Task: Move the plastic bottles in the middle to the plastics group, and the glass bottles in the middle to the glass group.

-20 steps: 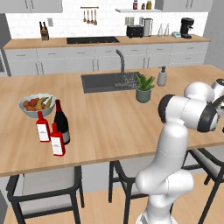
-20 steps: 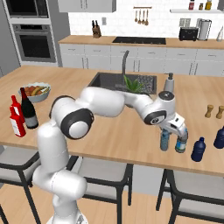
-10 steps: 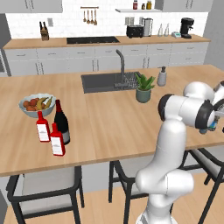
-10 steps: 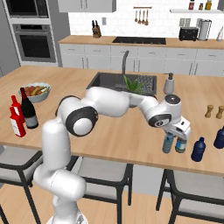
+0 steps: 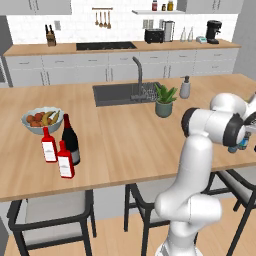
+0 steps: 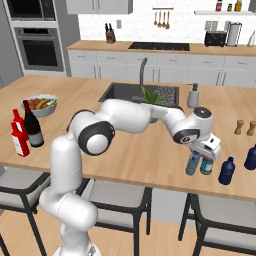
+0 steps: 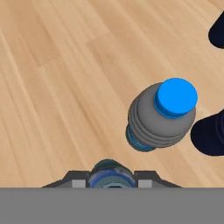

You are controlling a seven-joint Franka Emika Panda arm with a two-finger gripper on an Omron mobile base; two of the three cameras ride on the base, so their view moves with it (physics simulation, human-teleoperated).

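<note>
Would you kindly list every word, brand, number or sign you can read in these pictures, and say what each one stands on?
No text can be read anywhere.
Red bottles: white labels, blank or too blurred to read.
Wine bottle: its label is too small to read.
Water bottle beside the gripper: a blue band shows, without legible print.
Appliances on the back counter: too small to show any marks.
</note>
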